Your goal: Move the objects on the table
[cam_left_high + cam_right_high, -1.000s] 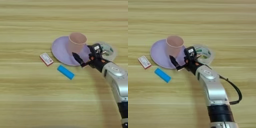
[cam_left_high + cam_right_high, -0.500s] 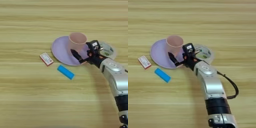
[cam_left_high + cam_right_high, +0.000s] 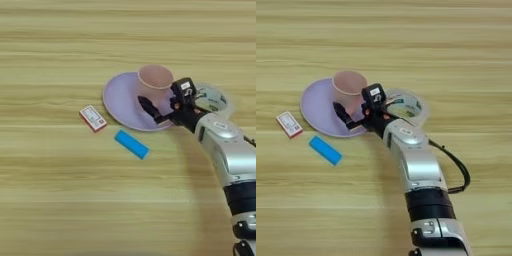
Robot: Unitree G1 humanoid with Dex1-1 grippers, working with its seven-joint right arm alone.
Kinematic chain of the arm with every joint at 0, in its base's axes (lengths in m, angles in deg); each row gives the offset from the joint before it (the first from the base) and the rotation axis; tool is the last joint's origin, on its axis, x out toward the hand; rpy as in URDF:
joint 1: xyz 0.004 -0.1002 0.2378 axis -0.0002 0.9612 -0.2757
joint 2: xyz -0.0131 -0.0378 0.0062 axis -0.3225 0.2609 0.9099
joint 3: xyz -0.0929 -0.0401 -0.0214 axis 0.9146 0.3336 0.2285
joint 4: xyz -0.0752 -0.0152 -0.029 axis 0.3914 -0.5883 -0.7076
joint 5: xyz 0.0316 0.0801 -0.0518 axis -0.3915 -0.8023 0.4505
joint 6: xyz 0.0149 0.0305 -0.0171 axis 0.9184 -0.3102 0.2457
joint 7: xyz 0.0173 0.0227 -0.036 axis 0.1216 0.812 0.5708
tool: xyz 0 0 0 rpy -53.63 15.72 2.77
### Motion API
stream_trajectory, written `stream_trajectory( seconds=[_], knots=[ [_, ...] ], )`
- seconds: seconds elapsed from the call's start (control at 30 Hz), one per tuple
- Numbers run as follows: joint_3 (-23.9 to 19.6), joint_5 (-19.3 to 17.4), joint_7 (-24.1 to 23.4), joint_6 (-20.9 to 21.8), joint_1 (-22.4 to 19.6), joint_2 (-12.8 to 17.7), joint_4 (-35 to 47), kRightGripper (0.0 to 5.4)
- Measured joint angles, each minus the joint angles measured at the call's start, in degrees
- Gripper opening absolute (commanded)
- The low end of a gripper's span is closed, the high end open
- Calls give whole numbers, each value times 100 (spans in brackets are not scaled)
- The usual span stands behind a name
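Note:
A pale pink cup [image 3: 155, 80] stands upright on the right part of a lilac plate [image 3: 119, 100]. My right gripper [image 3: 164, 100] is open at the cup's near right side. One black finger [image 3: 149, 108] reaches over the plate in front of the cup's base, and the other stands by the cup's right wall. Whether either touches the cup is unclear. The clear tape roll [image 3: 214, 98] lies flat right behind the gripper. The blue bar [image 3: 131, 144] lies on the table [image 3: 60, 200] below the plate.
A small red and white box [image 3: 93, 118] lies left of the plate, close to the blue bar. My silver forearm [image 3: 413, 165] runs from the bottom edge up to the plate, with a black cable [image 3: 458, 170] looping at its right.
The gripper has moved left and a little farther away, from beside the plate's right rim to up against the cup. Cup, plate, tape, bar and box have stayed put.

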Motion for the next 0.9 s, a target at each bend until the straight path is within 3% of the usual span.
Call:
stream_trajectory(
  seconds=[0.9],
  knots=[
    [-127,-27,55,272,-320,-219,-679,536]
  ],
)
